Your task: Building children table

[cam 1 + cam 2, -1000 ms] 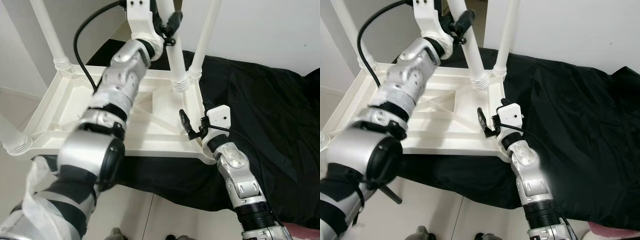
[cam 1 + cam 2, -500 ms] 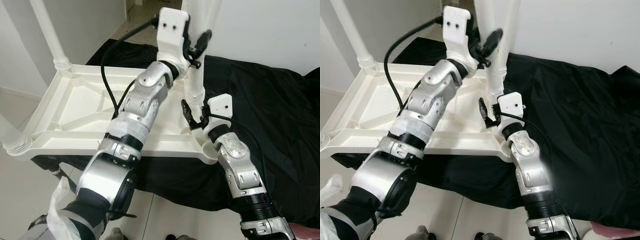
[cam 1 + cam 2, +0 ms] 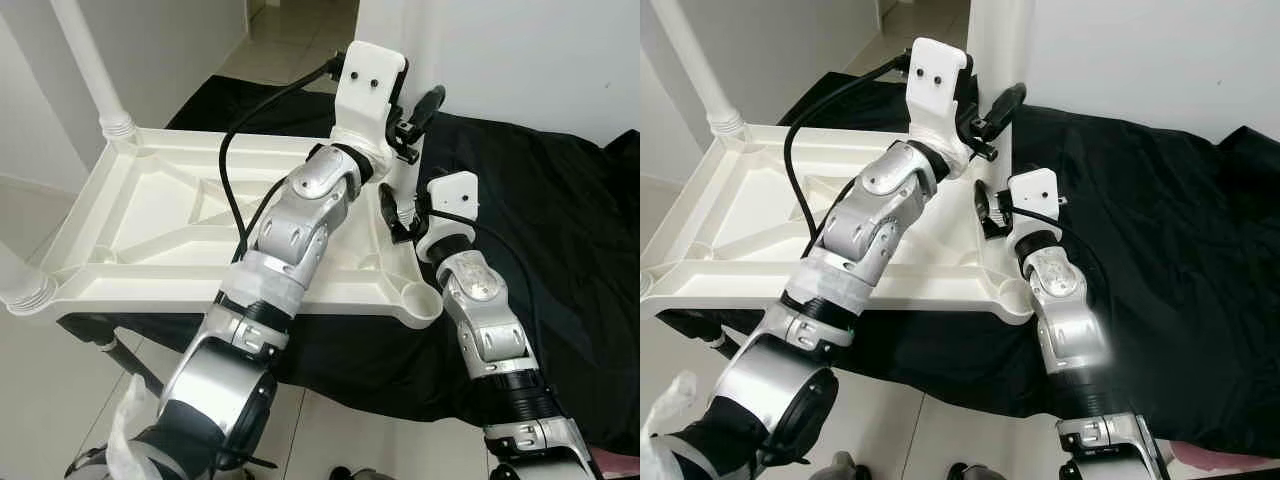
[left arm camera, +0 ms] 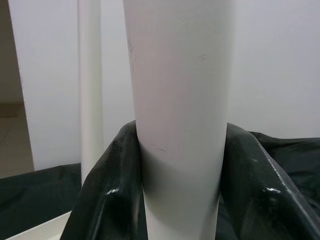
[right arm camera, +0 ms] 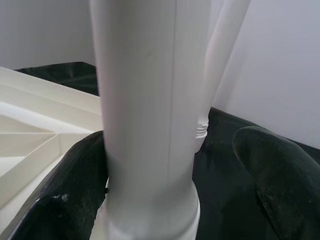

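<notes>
The white plastic table (image 3: 150, 215) lies upside down on a black cloth (image 3: 560, 200). My left gripper (image 3: 415, 110) is shut on a loose white leg (image 4: 180, 100) held upright at the table's far right side, its fingers (image 4: 105, 195) hugging both sides. My right gripper (image 3: 398, 212) is open lower down on the same leg (image 5: 145, 100), just above its ribbed base. One of its fingers (image 5: 75, 190) touches the leg, while the other stands apart. Close behind stands another leg (image 5: 225, 50). The near right corner socket (image 3: 420, 297) holds nothing.
Two more legs stand in the table, one at the far left corner (image 3: 90, 60) and one at the near left corner (image 3: 20, 280). A white wall (image 3: 540, 50) rises behind the cloth. Pale floor (image 3: 40, 400) lies in front.
My left gripper has carried the leg to the right, up to the right gripper. The right gripper has come up around the leg's lower end. The camera view has barely shifted.
</notes>
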Robot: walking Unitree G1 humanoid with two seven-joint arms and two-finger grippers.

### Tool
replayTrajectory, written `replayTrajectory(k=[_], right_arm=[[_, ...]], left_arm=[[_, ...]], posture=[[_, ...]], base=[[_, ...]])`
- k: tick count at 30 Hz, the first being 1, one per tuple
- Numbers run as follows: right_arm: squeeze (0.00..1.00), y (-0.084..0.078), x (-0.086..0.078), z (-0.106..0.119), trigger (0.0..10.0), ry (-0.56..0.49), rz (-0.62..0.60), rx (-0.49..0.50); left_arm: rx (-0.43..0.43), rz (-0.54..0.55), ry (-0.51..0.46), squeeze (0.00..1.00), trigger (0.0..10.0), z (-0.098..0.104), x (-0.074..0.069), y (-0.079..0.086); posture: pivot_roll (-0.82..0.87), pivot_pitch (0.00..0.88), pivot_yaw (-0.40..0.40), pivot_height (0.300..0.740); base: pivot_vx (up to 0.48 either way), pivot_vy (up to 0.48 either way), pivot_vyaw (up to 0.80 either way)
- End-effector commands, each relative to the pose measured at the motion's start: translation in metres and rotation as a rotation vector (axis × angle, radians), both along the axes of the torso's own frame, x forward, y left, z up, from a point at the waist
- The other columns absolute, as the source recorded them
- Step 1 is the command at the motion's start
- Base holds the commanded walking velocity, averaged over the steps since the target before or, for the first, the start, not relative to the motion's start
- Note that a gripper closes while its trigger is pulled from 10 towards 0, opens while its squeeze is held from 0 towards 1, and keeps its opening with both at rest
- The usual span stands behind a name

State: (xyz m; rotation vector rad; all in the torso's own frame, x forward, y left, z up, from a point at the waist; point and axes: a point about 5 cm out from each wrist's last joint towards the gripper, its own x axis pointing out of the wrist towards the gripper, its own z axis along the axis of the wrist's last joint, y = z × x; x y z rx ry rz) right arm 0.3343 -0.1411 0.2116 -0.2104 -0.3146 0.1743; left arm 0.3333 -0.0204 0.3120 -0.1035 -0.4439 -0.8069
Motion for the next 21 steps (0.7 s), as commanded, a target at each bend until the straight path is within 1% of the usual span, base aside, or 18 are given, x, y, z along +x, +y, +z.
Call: replayTrajectory(k=[1, 3, 6, 9, 11, 17, 18, 19, 20, 21], right_arm=[[0.00, -0.004, 0.002, 0.000, 10.0, 0.005, -0.018, 0.002], [0.00, -0.004, 0.003, 0.000, 10.0, 0.006, -0.018, 0.001], [0.00, -0.003, 0.008, 0.002, 10.0, -0.003, -0.008, -0.022], [0.00, -0.003, 0.008, 0.002, 10.0, -0.003, -0.008, -0.022], [0.00, 0.002, 0.012, 0.004, 10.0, -0.015, 0.015, -0.030], [0.00, 0.005, 0.013, 0.005, 10.0, -0.019, 0.025, -0.028], [0.00, 0.005, 0.013, 0.005, 9.3, -0.018, 0.029, -0.026], [0.00, 0.005, 0.013, 0.005, 9.3, -0.018, 0.029, -0.026], [0.00, 0.006, 0.013, 0.005, 4.9, -0.018, 0.032, -0.025], [0.00, 0.006, 0.014, 0.005, 3.5, -0.019, 0.033, -0.024]], left_arm=[[0.005, -0.005, -0.013, 0.00, 10.0, 0.003, -0.005, -0.004], [0.006, -0.005, -0.013, 0.00, 10.0, 0.003, -0.006, -0.004], [0.003, -0.018, -0.008, 0.00, 10.0, 0.003, -0.011, -0.008], [0.003, -0.018, -0.008, 0.00, 10.0, 0.003, -0.011, -0.008], [0.006, -0.027, -0.009, 0.00, 10.0, 0.004, -0.014, -0.011], [0.011, -0.030, -0.010, 0.00, 10.0, 0.004, -0.016, -0.012], [0.012, -0.031, -0.009, 0.00, 10.0, 0.004, -0.016, -0.012], [0.012, -0.031, -0.009, 0.00, 10.0, 0.004, -0.016, -0.012], [0.011, -0.033, -0.009, 0.00, 10.0, 0.004, -0.017, -0.013], [0.013, -0.033, -0.008, 0.00, 10.0, 0.004, -0.017, -0.013]], posture=[[0.00, 0.096, -0.044, 0.740], [0.00, 0.096, -0.044, 0.740], [0.00, 0.091, -0.045, 0.740], [0.00, 0.091, -0.045, 0.740], [0.00, 0.090, -0.044, 0.740], [0.01, 0.089, -0.043, 0.740], [0.01, 0.089, -0.043, 0.740], [0.01, 0.089, -0.043, 0.740], [0.01, 0.089, -0.043, 0.740], [0.01, 0.089, -0.043, 0.740]], base=[[0.000, 0.000, 0.00], [0.000, 0.000, 0.00], [0.000, 0.000, 0.00], [0.000, 0.000, 0.00], [0.000, 0.000, 0.00], [0.000, 0.000, 0.00], [0.000, 0.000, 0.00], [0.000, 0.000, 0.00], [0.000, 0.000, 0.00], [0.000, 0.000, 0.00]])
